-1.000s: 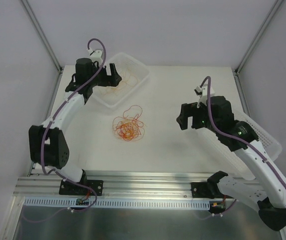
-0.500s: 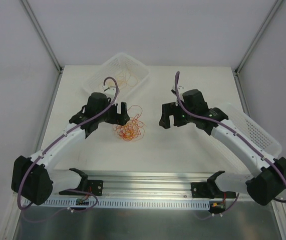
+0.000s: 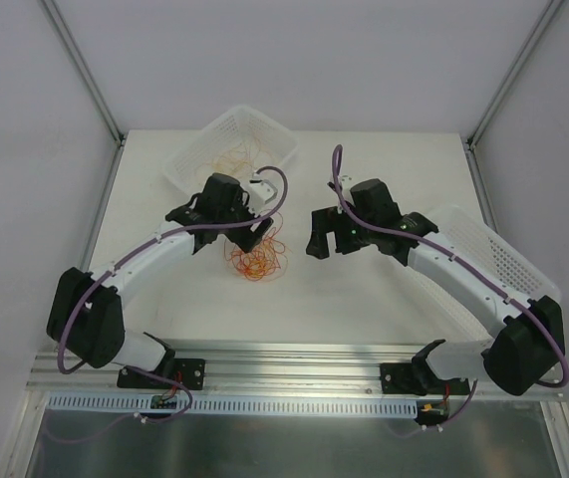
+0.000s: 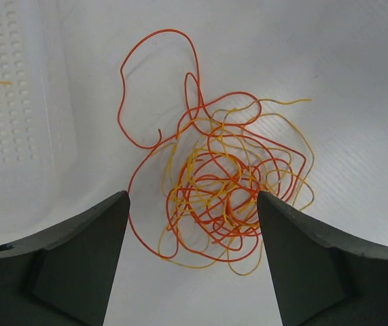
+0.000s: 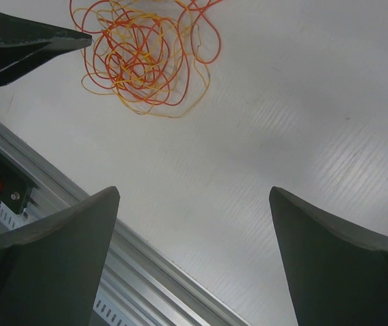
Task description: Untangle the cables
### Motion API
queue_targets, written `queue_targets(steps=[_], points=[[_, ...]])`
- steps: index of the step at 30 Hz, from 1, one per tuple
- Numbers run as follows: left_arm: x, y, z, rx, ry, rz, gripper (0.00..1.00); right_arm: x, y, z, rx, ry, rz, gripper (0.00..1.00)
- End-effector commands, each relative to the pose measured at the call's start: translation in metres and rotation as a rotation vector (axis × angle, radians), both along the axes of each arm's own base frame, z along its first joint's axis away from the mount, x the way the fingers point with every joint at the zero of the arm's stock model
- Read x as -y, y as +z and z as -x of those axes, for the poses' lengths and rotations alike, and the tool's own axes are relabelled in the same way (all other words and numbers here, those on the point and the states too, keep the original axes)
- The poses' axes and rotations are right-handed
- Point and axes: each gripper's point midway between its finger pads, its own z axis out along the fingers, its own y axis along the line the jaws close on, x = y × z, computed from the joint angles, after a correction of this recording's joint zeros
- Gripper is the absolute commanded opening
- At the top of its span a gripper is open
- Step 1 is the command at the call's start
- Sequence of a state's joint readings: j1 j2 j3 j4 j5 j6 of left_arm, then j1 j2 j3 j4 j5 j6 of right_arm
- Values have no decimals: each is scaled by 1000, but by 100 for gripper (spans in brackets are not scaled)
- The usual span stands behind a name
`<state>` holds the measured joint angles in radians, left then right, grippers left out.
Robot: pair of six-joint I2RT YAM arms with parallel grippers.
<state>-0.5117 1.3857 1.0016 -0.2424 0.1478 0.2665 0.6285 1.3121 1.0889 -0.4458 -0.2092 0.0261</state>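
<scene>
From overhead the left end effector [image 3: 248, 237] covers the far part of the cables [image 3: 257, 261], so up there you can't tell how its jaws stand or whether it touches a strand. Its own wrist camera settles the first: the two dark fingers [image 4: 78, 265] stand well apart with nothing clamped, and the lower half of the cables [image 4: 221, 187] lies in the gap between them. The tips are well clear of the surface [image 4: 357, 81].

That view also catches a corner of the white perforated basket [image 4: 17, 102], cut off at the frame edge, with bits of orange strand showing in it. The cables sit on the surface just on the near side of that basket [image 3: 189, 177], apart from it. They are thin red and orange strands wound into a dense knot of overlapping loops, with one long red loop straying out. Overhead, more orange strands lie inside the basket, too fine to count.

The right end effector [image 3: 319, 237] is farther from the basket, to the right of the cables, jaws spread wide and empty. Its camera shows the cables [image 5: 139, 58] cut off at the top edge, a dark tip of the left end effector beside them.
</scene>
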Motion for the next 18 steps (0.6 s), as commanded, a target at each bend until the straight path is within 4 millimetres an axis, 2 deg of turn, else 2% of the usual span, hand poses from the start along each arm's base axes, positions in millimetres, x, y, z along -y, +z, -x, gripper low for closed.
queue_targets(steps=[1,3,7,15,18], points=[[3,-5,-1,20,-172,-139,75,-1,17,-2,49,-1,-27,98],[3,-20,3,-20,-202,-178,72,3,16,0,51,-11,-13,98],[3,-34,2,-54,-232,-228,67,6,15,0,53,-17,0,98],[4,-48,-11,-79,-219,-281,55,4,16,-5,58,-16,6,98],[8,-49,-12,-87,-224,-274,43,2,15,-7,52,-14,6,98]])
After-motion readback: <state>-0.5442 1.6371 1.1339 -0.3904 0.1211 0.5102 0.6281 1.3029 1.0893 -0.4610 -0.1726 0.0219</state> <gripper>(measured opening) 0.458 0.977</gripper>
